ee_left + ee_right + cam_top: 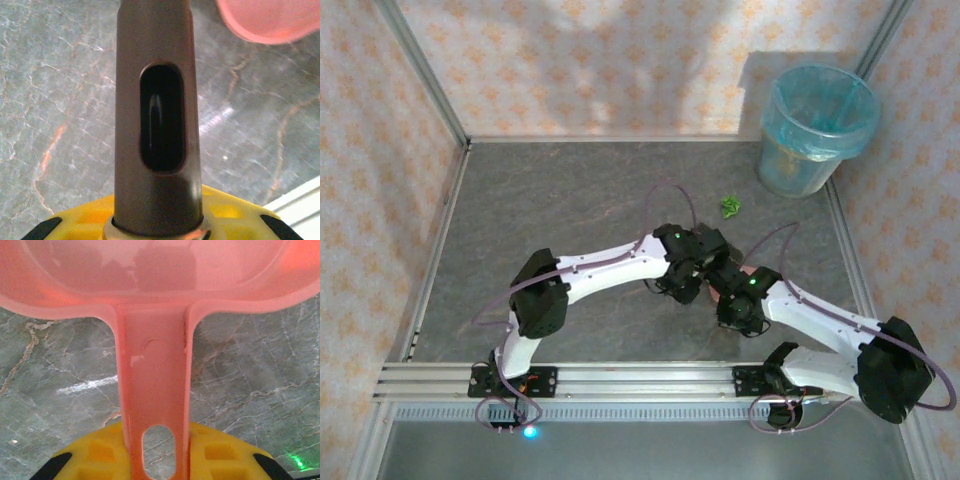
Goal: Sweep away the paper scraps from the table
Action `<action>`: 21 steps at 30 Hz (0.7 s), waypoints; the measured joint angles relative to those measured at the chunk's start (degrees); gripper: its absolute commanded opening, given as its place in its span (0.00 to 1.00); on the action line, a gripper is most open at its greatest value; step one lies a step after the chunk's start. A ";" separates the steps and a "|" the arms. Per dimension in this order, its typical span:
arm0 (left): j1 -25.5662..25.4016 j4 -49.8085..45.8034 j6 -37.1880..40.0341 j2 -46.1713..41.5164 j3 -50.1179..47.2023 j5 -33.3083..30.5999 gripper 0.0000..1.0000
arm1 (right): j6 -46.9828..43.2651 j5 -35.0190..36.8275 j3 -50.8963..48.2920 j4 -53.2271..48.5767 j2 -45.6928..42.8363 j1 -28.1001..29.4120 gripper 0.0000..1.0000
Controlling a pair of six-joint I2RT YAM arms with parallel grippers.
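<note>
Overhead, green paper scrap, at wrists, brush, dustpan

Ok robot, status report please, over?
Left gripper shut on brush. Right gripper shut on pink dustpan. One green paper scrap on table, near bin. Nothing blocking it.

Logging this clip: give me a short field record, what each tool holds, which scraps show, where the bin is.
left tool: shut on the handle of the brown hand brush
right tool: shut on the handle of the pink dustpan
scraps seen: one green paper scrap on the table, beyond both arms
bin: far right corner, blue liner
status: scrap not yet swept
</note>
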 measured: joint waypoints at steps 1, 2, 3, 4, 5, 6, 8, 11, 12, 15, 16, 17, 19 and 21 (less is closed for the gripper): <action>-0.22 0.15 0.00 -0.66 -0.24 0.44 0.00 | 0.00 -0.02 0.00 0.13 0.00 0.00 0.00; -0.55 0.22 0.04 -1.57 -0.46 0.98 0.00 | -0.09 -0.02 0.00 0.20 0.00 0.00 0.00; -0.72 0.33 0.02 -2.34 -0.70 1.62 0.00 | -0.11 -0.02 0.00 0.33 0.00 0.00 0.00; -0.72 0.48 0.02 -2.97 -0.96 2.16 0.00 | -0.13 -0.04 0.00 0.44 0.00 0.00 0.00; -0.61 0.66 0.02 -3.61 -1.22 2.54 0.00 | -0.13 -0.07 0.00 0.59 0.00 0.00 0.00; -0.31 0.79 -0.02 -4.11 -1.44 2.60 0.00 | -0.15 -0.07 0.00 0.63 -0.02 0.00 0.00; 0.61 0.87 -0.11 -4.74 -1.81 2.49 0.00 | -0.15 -0.09 0.00 0.63 -0.02 0.00 0.00; 3.21 1.01 -1.01 -5.53 -2.34 1.03 0.00 | -0.15 -0.15 0.00 0.76 -0.04 0.00 0.00; 4.31 0.96 -1.40 -5.62 -2.38 0.17 0.00 | -0.17 -0.24 0.00 0.85 -0.09 0.00 0.00; 7.45 0.87 -1.90 -5.57 -2.36 -2.54 0.00 | -0.52 -0.31 0.00 1.05 -0.24 0.00 0.00; 8.17 0.46 -1.99 -5.33 -2.05 -3.32 0.00 | -0.74 -0.46 0.00 1.16 -0.24 0.00 0.00; 8.72 -0.11 -1.99 -4.83 -1.55 -4.44 0.00 | -1.05 -0.72 0.00 1.36 -0.24 0.00 0.00; 9.05 -0.68 -1.97 -3.37 -0.37 -6.49 0.00 | -1.53 -0.94 0.22 1.55 -0.15 0.07 0.00; 9.01 -0.74 -1.99 -1.62 0.13 -8.57 0.00 | -2.29 -0.72 1.33 0.96 0.83 0.24 0.00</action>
